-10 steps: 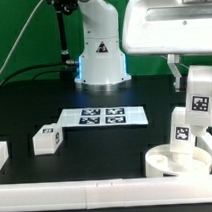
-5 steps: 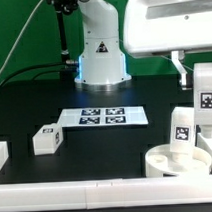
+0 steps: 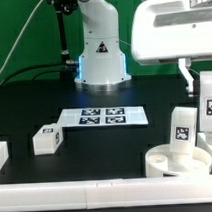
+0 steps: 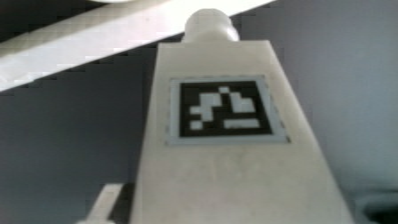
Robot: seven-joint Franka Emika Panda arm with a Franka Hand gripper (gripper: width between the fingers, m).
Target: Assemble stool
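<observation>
Jaws clamped on the held leg [image 3: 208,108], raised beside the stool seat [image 3: 167,163] at the exterior view's right.

The round seat lay on the black table [image 3: 34,102] and carried the upright leg [image 3: 181,128] in one of its sockets. We saw the held leg clear of the table, just to the right of that upright leg, with one white finger [image 3: 186,78] against its left side. The other finger was cut off by the frame edge. The loose leg [image 3: 45,140] lay well apart, near the marker board [image 3: 103,117]. Only the exterior view showed the seat and those other parts. The wrist view was filled by the held leg [image 4: 222,170], its square tag facing the camera, and showed the tip of one finger.
</observation>
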